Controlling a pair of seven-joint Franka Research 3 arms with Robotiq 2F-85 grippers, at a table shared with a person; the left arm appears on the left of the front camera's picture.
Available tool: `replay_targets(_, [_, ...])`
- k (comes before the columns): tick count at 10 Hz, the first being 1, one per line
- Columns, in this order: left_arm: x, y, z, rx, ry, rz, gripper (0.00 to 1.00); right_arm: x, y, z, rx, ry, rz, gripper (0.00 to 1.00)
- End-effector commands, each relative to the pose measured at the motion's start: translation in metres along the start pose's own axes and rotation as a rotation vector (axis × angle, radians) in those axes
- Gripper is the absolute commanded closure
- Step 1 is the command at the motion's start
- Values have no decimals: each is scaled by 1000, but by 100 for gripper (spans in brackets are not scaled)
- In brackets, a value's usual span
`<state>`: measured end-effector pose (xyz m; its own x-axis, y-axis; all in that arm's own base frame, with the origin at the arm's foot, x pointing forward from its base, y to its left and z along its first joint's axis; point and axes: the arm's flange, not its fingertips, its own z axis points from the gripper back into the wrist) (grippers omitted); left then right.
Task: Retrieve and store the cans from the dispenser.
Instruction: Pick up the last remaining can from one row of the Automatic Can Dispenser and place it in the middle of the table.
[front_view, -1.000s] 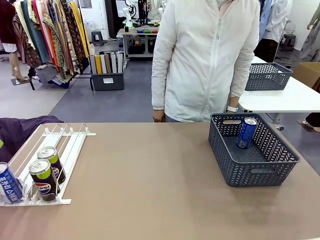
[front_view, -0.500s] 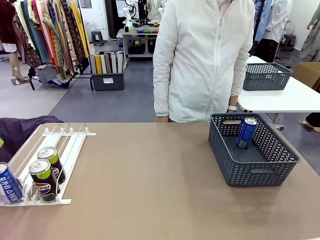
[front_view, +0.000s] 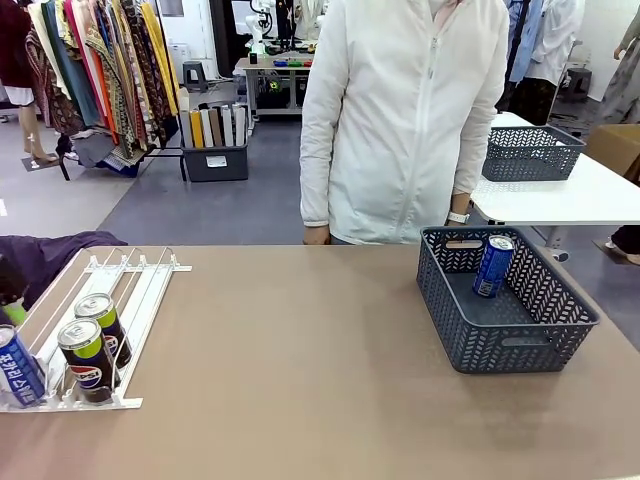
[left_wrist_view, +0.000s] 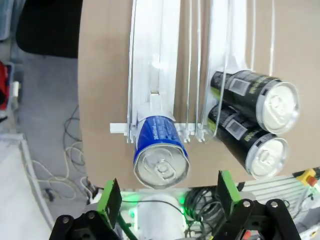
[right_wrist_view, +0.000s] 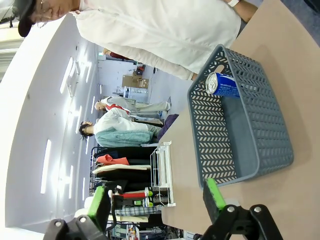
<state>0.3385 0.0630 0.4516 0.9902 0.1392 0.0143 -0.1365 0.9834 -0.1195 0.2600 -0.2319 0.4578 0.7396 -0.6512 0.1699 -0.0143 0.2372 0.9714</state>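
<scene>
The white dispenser lies at the table's left. At its low end stand one blue can and two black Pepsi cans. A dark part of my left gripper shows at the left edge, above the rack. In the left wrist view my left gripper is open and empty, with its green pads on either side above the blue can. The black cans lie to its right. My right gripper is open and empty, well away from the basket. Another blue can leans inside that basket.
A dark grey lattice basket sits at the table's right. A person in a white jacket stands at the far edge, hands down. The brown table is bare between rack and basket. A purple cloth lies behind the dispenser.
My left gripper has edged into the front view at the left, above the dispenser. The person has shifted slightly. Cans and basket have not moved.
</scene>
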Motion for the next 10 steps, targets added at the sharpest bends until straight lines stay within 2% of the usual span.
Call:
replay_targets(1, [1,1,-18,-28,51,46,0,2,3,-2,26,-13,4,0])
replay_targets(4, [8,7,-46,33,89,141,0,2,3,-2,26,-13,4,0])
replay_targets(7, [11,8,-54,22,44,145,0,2,3,-2,26,-13,4,0])
replay_targets(10, [10,7,-53,24,76,126,0,2,3,-2,26,-13,4,0])
